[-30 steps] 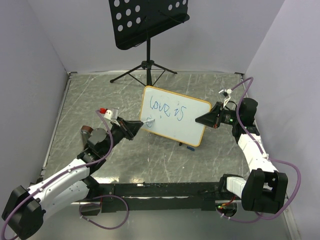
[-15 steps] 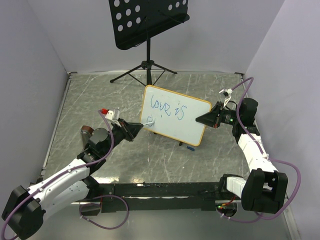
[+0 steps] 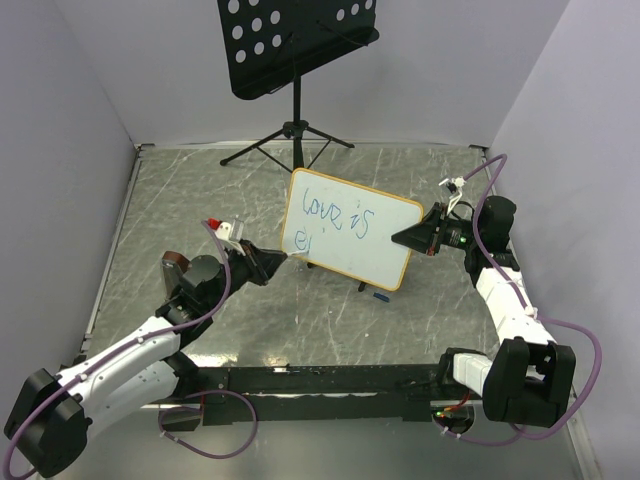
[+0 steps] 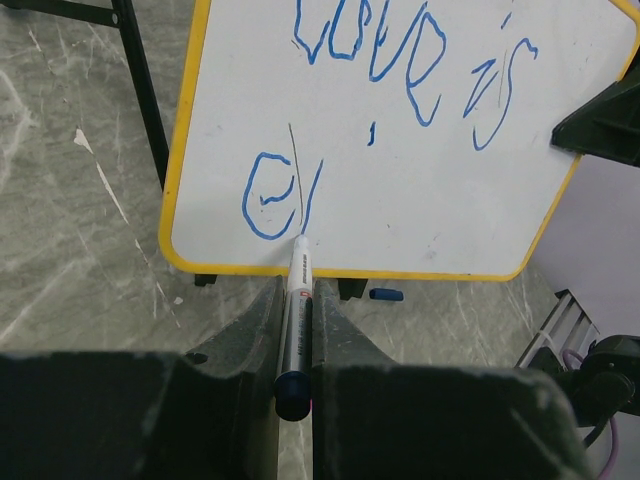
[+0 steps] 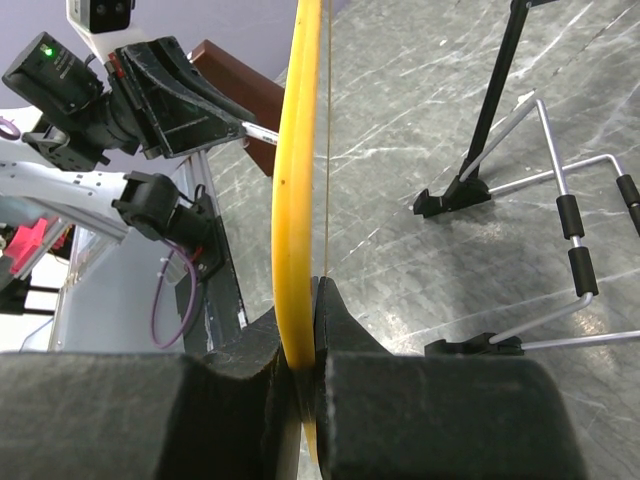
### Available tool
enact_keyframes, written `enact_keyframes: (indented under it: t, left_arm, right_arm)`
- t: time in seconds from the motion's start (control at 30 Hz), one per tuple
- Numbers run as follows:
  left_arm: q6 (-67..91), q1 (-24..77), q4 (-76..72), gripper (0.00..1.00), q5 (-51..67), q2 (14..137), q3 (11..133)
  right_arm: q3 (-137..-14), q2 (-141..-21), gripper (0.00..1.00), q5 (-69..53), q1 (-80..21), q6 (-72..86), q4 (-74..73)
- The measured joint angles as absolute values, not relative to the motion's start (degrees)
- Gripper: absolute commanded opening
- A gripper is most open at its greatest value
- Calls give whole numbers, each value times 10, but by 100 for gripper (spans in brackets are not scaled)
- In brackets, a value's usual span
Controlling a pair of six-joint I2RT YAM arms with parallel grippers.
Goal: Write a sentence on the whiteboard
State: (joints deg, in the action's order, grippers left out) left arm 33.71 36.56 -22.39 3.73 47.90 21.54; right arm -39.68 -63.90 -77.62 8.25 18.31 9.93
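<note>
Your whiteboard stands tilted near the middle of the table, in front of the black music stand. The sentence in blue reads "love is" on the top line, with only "el" begun below it. Your left gripper is clamped on a marker, whose tip sits just under those two letters at the board's lower left. Your right gripper is clamped on the board's right edge. A small blue cap lies on the table below the board.
</note>
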Motion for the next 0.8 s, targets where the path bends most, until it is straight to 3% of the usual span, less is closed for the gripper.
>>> enact_keyframes:
  t: [0.8]
  left_arm:
    - [336,366,-252,1,37,534,265]
  right_arm:
    - [-397,-639,0,-772,83,182,102]
